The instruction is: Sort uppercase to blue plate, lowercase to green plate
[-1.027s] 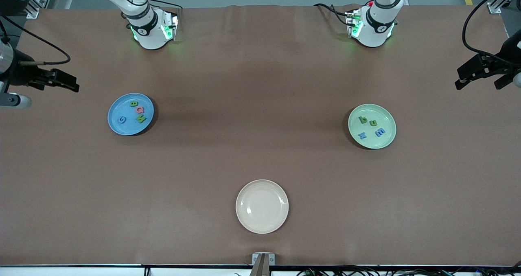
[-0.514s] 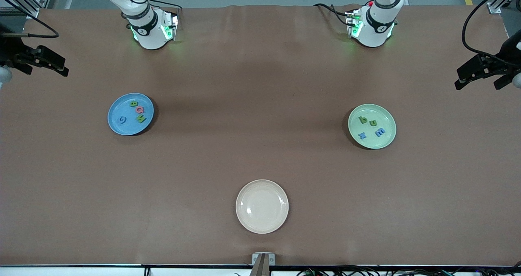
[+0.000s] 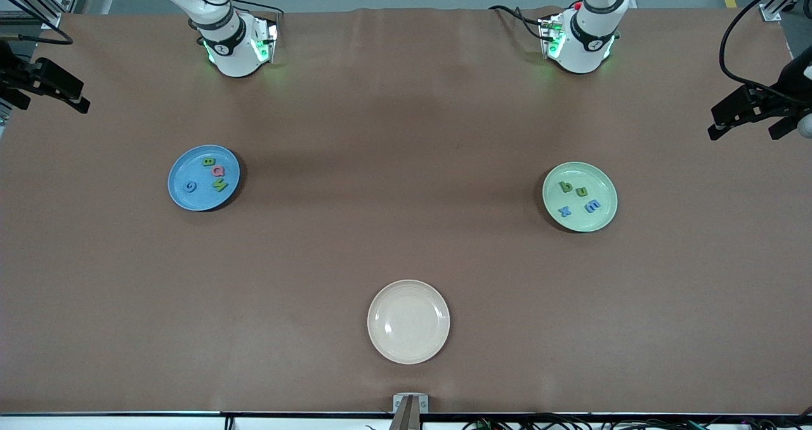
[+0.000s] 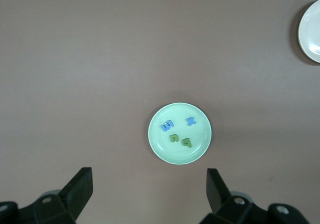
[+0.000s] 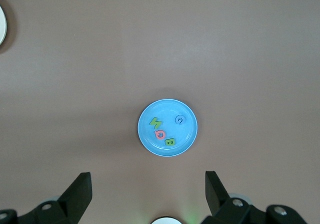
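The blue plate (image 3: 200, 200) lies toward the right arm's end of the table and holds the uppercase letters: green B (image 3: 208, 162), pink Q (image 3: 217, 171), green N (image 3: 219, 186) and blue G (image 3: 189, 186). The green plate (image 3: 587, 222) lies toward the left arm's end with the lowercase letters: green b (image 3: 566, 186), green u (image 3: 581, 191), blue m (image 3: 592, 206) and blue x (image 3: 564, 211). My right gripper (image 3: 81, 99) hangs open and empty high over its table end. My left gripper (image 3: 713, 125) is likewise open and empty. Each wrist view looks down on its plate (image 4: 175, 154) (image 5: 167, 108).
A cream plate (image 3: 408, 321) with nothing on it lies mid-table, nearer to the front camera than both coloured plates. The two arm bases (image 3: 235, 49) (image 3: 580, 46) stand along the table's edge farthest from that camera. Brown cloth covers the table.
The right gripper has risen higher over its table end. The left arm, plates and letters have not moved.
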Controlling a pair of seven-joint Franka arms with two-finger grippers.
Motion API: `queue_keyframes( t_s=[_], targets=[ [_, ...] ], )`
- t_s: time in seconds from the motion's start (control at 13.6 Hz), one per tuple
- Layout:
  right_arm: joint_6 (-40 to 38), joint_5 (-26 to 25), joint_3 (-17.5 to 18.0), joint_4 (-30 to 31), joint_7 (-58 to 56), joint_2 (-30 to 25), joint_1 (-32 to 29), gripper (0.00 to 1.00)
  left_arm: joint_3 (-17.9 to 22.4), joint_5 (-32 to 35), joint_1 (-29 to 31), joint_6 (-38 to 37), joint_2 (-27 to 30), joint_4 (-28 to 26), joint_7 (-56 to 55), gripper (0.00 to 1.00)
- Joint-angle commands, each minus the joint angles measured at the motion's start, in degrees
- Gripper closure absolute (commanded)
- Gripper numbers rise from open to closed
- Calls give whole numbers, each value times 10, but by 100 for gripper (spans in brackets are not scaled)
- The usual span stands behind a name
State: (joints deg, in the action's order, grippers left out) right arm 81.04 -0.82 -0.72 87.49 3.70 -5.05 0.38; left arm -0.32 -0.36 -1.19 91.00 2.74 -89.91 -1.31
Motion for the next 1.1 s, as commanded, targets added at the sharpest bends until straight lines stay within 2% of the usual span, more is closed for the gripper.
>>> queue_keyframes(
  t_s=[0.0,0.29,0.59,1.03],
  targets=[
    [-9,-7,0,-14,-5,15,6,0,-4,-3,6,0,3,-1,-1,0],
    [-11,2,0,-12,7,31,-3,0,-4,-4,6,0,3,-1,-1,0],
    [-32,12,0,-8,4,29,2,0,-4,-4,6,0,3,-1,-2,0],
    [-24,12,0,-8,4,17,-1,0,-4,-4,6,0,3,-1,-2,0]
  ],
)
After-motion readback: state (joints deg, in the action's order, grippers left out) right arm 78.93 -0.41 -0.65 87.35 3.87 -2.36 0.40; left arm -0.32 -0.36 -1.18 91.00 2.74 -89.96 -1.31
